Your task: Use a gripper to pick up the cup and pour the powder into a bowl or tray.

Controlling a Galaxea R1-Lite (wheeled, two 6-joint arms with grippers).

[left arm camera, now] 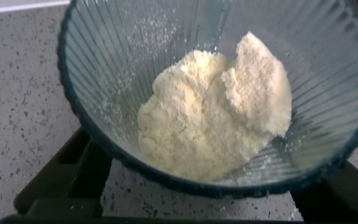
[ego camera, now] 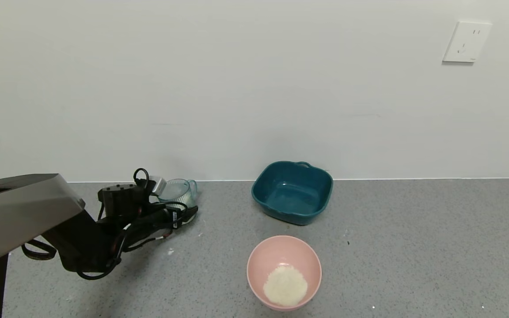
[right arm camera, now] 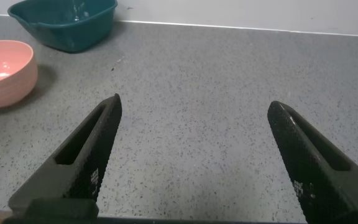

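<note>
The ribbed pale blue-green cup [ego camera: 178, 191] stands on the grey counter close to the back wall, at the left. My left gripper [ego camera: 190, 212] reaches to it from the left. In the left wrist view the cup [left arm camera: 104, 62] fills the picture with a heap of cream powder [left arm camera: 216, 112] inside. The left gripper [left arm camera: 201, 199] is open, its dark fingers [left arm camera: 73, 171] spread wide to either side of the cup's lower part. The pink bowl [ego camera: 254, 260] sits at the front centre and holds a heap of powder [ego camera: 285, 285]. My right gripper [right arm camera: 194, 104] is open and empty over bare counter.
A dark teal tub [ego camera: 320, 203] stands by the wall behind the pink bowl, and shows empty. In the right wrist view the bowl [right arm camera: 5, 74] and tub [right arm camera: 67, 25] lie off to one side. A wall outlet [ego camera: 465, 42] is high at the right.
</note>
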